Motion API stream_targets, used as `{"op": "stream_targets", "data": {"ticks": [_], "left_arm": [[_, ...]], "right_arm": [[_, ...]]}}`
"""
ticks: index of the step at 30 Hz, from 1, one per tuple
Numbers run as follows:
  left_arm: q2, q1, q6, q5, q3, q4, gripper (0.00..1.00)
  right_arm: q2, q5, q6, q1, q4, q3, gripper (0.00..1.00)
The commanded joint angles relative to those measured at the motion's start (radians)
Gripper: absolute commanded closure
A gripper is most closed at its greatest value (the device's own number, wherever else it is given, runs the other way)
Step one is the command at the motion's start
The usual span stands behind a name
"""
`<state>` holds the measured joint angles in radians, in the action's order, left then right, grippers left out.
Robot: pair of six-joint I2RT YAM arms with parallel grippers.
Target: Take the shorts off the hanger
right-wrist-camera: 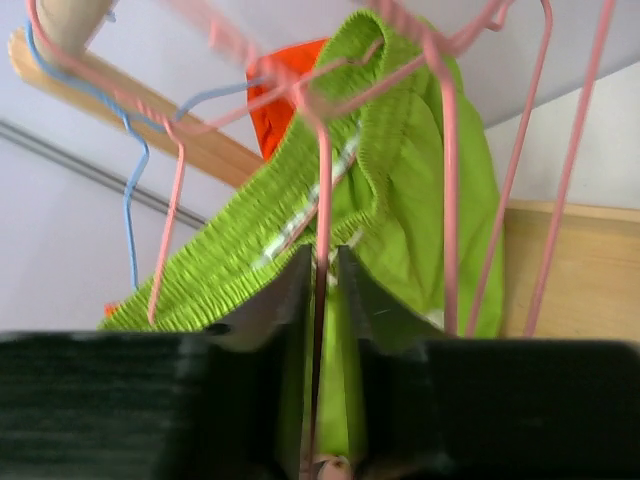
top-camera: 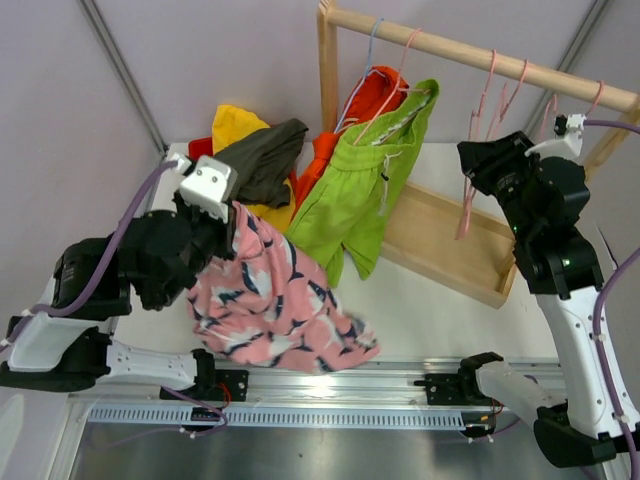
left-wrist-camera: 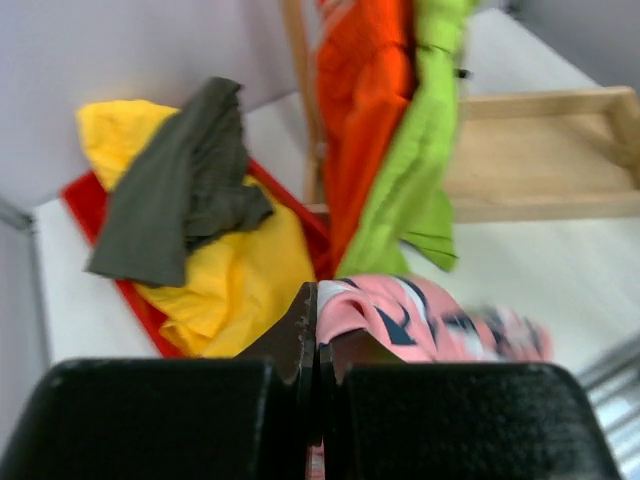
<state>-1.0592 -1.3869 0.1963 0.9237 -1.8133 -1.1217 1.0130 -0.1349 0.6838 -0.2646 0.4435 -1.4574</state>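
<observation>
Ahead of me stands a wooden rack [top-camera: 470, 55], its flat base tray [top-camera: 450, 240] resting on the white table [top-camera: 420, 310]. Left of the rack sits a red tray [left-wrist-camera: 80, 205]. Nearer me than the rack runs a metal rail [top-camera: 330, 385].

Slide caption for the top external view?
Left gripper holds the pink shorts off the rack; right gripper pinches a bare pink hanger; green shorts hang.

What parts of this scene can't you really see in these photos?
Orange shorts: top view, mostly behind the lime green shorts.
Red tray: left wrist view, largely covered by yellow shorts and olive shorts.
Pink shorts: left wrist view, far end blurred.
Pink hanger in right gripper: right wrist view, hook blurred.
</observation>
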Motion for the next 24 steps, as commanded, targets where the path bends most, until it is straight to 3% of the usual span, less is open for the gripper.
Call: {"op": "stream_targets", "data": {"ticks": [1, 2, 5, 6, 8, 15, 20, 24], "left_arm": [[-0.016, 0.118, -0.191, -0.020, -0.092, 0.121, 1.00], [-0.018, 0.150, -0.234, -0.040, -0.101, 0.146, 1.00], [-0.056, 0.325, -0.351, -0.132, -0.135, 0.229, 1.00], [-0.077, 0.369, -0.363, -0.161, -0.158, 0.240, 1.00], [-0.135, 0.460, -0.371, -0.280, -0.219, 0.246, 1.00], [-0.322, 0.826, -0.313, -0.459, -0.428, 0.345, 1.00], [-0.521, 1.038, -0.291, -0.578, -0.701, 0.341, 1.00], [-0.602, 1.169, -0.249, -0.705, -0.667, 0.491, 1.00]], "right_arm": [[-0.068, 0.011, -0.021, -0.005, 0.079, 0.038, 0.59], [-0.080, 0.009, -0.024, -0.004, 0.084, 0.043, 0.31], [-0.109, 0.000, -0.035, -0.004, 0.109, 0.051, 0.04], [-0.114, 0.000, -0.035, -0.002, 0.119, 0.049, 0.01], [-0.126, -0.002, -0.040, -0.004, 0.129, 0.049, 0.01], [-0.174, 0.011, -0.038, -0.004, 0.133, 0.094, 0.01], [-0.195, 0.031, -0.053, -0.002, 0.167, 0.097, 0.01], [-0.234, 0.050, -0.066, -0.002, 0.144, 0.129, 0.01]]}}
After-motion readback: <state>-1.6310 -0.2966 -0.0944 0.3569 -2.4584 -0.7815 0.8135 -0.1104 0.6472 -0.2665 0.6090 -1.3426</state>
